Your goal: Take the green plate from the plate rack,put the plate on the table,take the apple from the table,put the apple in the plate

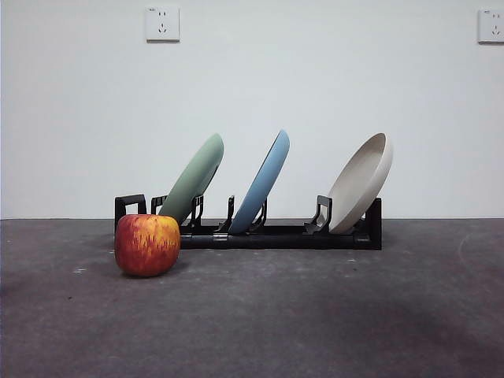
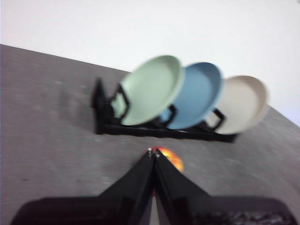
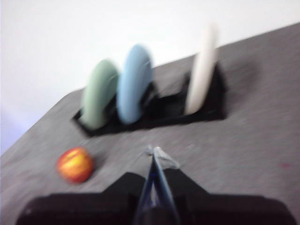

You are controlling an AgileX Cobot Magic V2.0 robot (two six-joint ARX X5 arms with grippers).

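The apple [image 1: 147,244] is seen standing on the table [image 1: 315,315] at the left, in front of the left end of the plate rack [image 1: 276,235] and apart from it. In the rack, three plates are held on edge, all leaning to the right: the green plate [image 1: 194,179] in the leftmost slots, the blue plate [image 1: 261,181] next to it, and the beige plate [image 1: 361,183] near the right end. On the wall behind, a white socket [image 1: 162,24] is mounted above the rack and a second socket [image 1: 491,25] at the far right. No arm is shown in the front view. In the wrist views, the left gripper [image 2: 153,153] is seen with its jaws pressed together, nothing between them; the right gripper [image 3: 153,151] likewise has its jaws closed and empty. Both are held above the table, well short of the rack.
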